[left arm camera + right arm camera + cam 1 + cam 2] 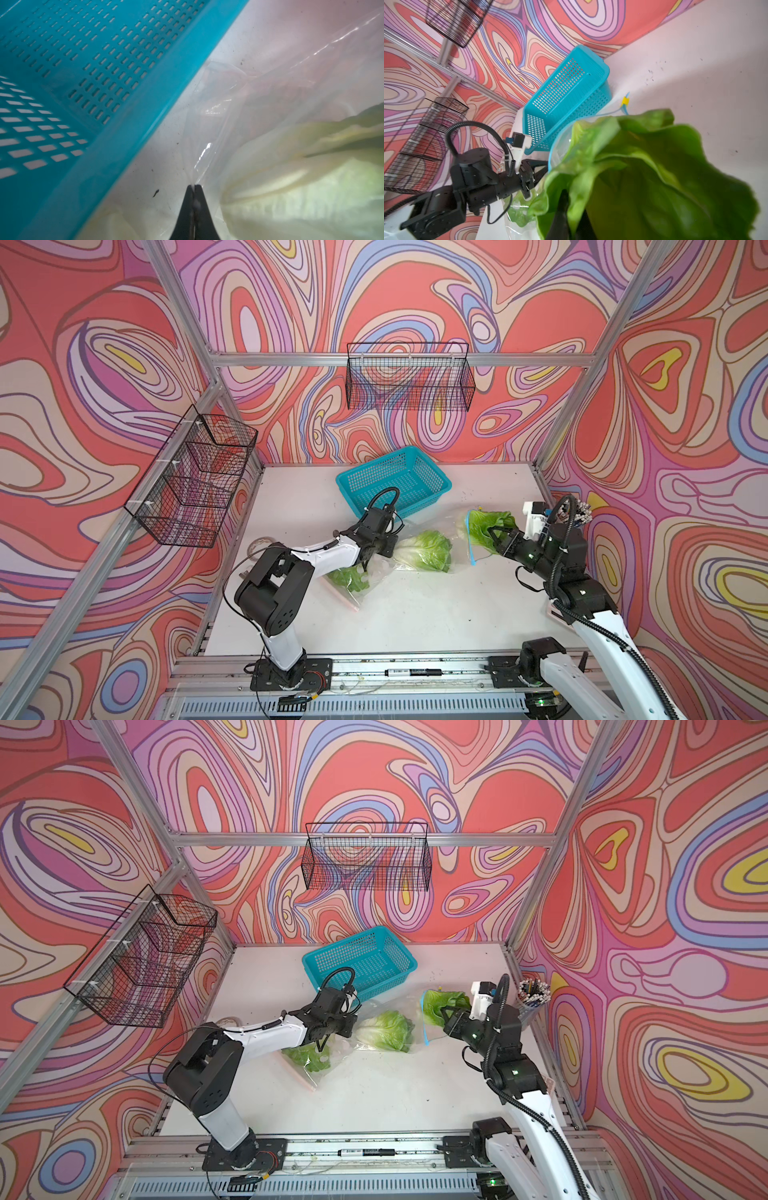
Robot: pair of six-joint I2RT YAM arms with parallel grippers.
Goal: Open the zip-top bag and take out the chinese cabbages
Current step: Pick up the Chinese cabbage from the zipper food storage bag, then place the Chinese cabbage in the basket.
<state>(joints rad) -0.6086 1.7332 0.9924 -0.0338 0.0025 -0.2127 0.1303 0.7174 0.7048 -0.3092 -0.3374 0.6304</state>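
Observation:
The clear zip-top bag [384, 570] lies across the white table, its blue zip mouth [471, 539] pointing right. One of the chinese cabbages [426, 549] [388, 1029] sits inside at the middle. A second [348, 577] [309, 1056] lies in another clear bag to the left, under my left wrist. My left gripper [367, 561] [195, 186] is shut on a fold of the bag's film. The third cabbage [492, 522] [654, 166] sticks out through the mouth. My right gripper [495, 534] [571, 207] is shut on its green leaves.
A teal slotted basket [395, 481] [83, 83] [566, 97] stands just behind the bag, close to my left gripper. Black wire baskets hang on the back wall [409, 377] and left wall [195, 477]. A cup of pens [534, 994] stands at the right edge and a tape roll [259, 545] at the left.

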